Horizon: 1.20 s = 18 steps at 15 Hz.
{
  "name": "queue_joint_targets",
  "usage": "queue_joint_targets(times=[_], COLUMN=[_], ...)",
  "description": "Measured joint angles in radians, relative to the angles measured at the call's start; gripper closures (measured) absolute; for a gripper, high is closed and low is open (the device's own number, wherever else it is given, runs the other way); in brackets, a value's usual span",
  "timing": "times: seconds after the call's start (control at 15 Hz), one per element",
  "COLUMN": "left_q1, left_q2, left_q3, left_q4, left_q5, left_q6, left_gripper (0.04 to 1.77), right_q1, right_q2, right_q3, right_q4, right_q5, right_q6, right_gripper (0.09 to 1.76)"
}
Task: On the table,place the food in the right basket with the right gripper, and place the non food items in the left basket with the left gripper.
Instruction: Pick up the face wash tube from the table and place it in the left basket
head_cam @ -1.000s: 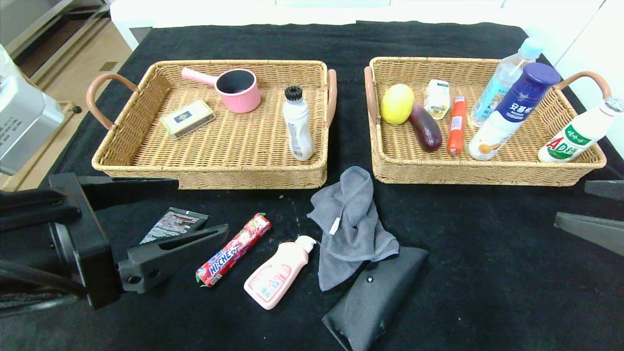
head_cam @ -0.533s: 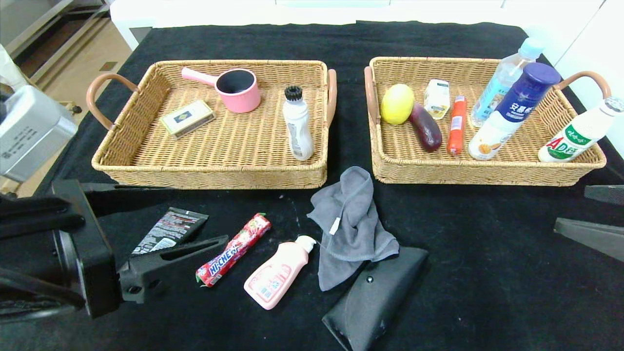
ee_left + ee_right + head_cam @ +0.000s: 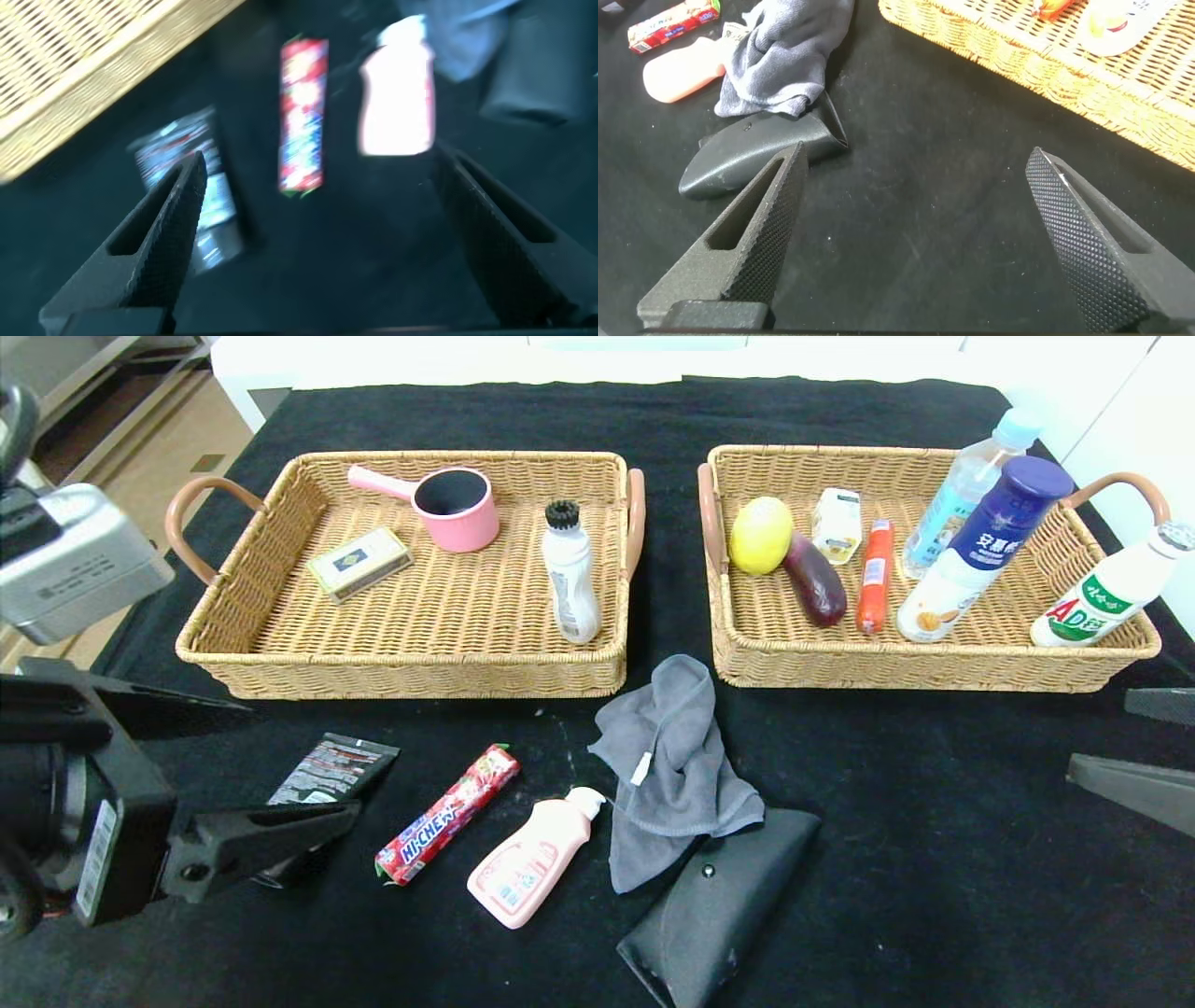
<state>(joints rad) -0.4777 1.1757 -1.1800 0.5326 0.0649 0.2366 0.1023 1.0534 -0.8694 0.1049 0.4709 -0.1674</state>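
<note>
Food still out on the table (image 3: 934,859) amounted to one item, the red HI-CHEW candy stick (image 3: 447,814), lying near the front edge, left of centre. The left gripper (image 3: 280,775) hung well above the front left corner with its jaws spread wide and nothing between them; its nearer finger (image 3: 252,835) passed over the lower end of the black squeeze tube (image 3: 331,767), without touching it. The wrist view showed the same released fingers (image 3: 159,238) framing the tube (image 3: 192,196), the candy stick (image 3: 304,114) and the pink bottle (image 3: 399,98).

The right gripper (image 3: 915,247) stood at the right edge, likewise released and empty, above bare cloth. Well to the left of its fingers lay the black glasses case (image 3: 752,154).

Moving outward, the pink bottle with white cap (image 3: 529,870) lay just beside the candy stick, toward the centre. The grey cloth (image 3: 674,765) was bunched at the centre of the front half, its lower fold overlapping the glasses case (image 3: 709,910), which reached the front edge.

The left basket (image 3: 233,644) sat toward the far left and held a pink pan (image 3: 448,504), a small flat box (image 3: 359,560) and a white bottle with a black cap (image 3: 569,574). The right basket (image 3: 934,667) sat toward the far right and held a lemon (image 3: 760,534), an aubergine (image 3: 815,579), a small packet (image 3: 836,525), an orange sausage (image 3: 876,575), a clear water bottle (image 3: 966,490), a white bottle with a blue cap (image 3: 985,546) and a white bottle with a green label (image 3: 1102,595).
</note>
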Motion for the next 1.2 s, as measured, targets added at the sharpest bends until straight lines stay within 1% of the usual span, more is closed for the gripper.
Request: queue_joint_targets(times=[0.13,0.2,0.27,0.4,0.53,0.73,0.93,1.2], left_q1=[0.011,0.025,0.047,0.104,0.157,0.22,0.254,0.267], left_q2=[0.033,0.051,0.069,0.105,0.139,0.186,0.221,0.249], left_q3=[-0.048,-0.078,-0.102,-0.13,-0.14,-0.141,-0.14,-0.137], left_q4=[0.088,0.143,0.186,0.211,0.211,0.211,0.21,0.209], left_q5=[0.084,0.106,0.112,0.114,0.11,0.082,0.074,0.073], left_q6=[-0.001,-0.005,-0.007,-0.007,-0.006,-0.007,-0.009,-0.011], left_gripper=[0.09,0.09,0.09,0.09,0.09,0.09,0.09,0.09], right_q1=[0.0,0.0,0.0,0.0,0.001,0.008,0.013,0.022], right_q2=[-0.003,-0.004,-0.005,-0.007,-0.011,-0.016,-0.018,-0.018], right_q3=[0.001,0.001,0.001,0.001,0.004,0.01,0.015,0.027], right_q4=[0.0,0.0,0.0,-0.001,-0.001,0.0,0.0,0.0], right_q5=[0.0,0.0,0.0,0.0,0.0,0.0,0.0,0.0], right_q6=[-0.001,-0.001,-0.002,-0.002,-0.002,-0.002,-0.011,-0.024], right_gripper=[0.14,0.14,0.14,0.14,0.14,0.14,0.14,0.14])
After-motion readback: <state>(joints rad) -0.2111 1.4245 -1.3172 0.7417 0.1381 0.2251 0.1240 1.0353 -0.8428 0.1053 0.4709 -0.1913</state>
